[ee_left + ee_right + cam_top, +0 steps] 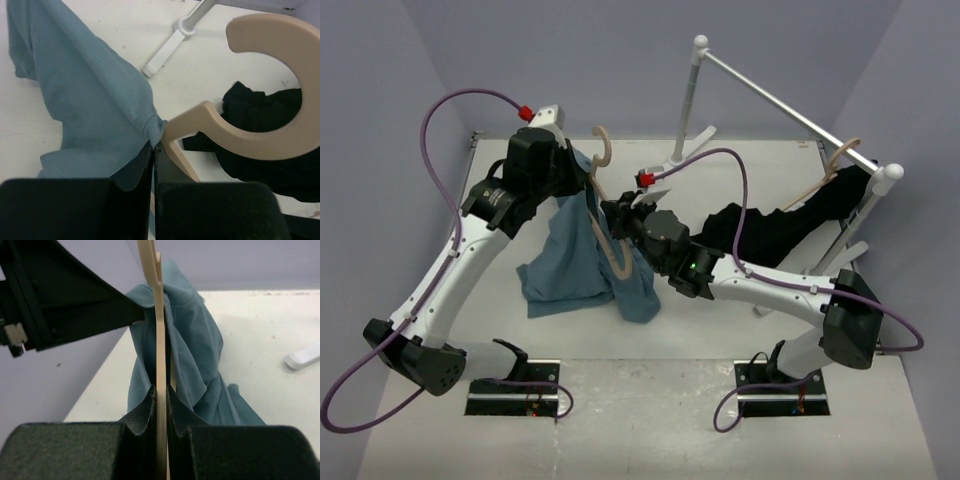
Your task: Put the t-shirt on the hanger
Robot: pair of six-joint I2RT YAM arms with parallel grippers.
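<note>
Your right claw [161, 396] pinches the hanger [159, 340] edge-on, its thin bar between the pads. Your left claw [153, 150] is pressed together on the collar of the one blue t-shirt [85, 90], just beside the hanger's hook. The t-shirt drapes off it, down to the worktop [650, 400]. A second hanger [845, 148] sits on the single rail [770, 95], above one black garment [775, 225].
</note>
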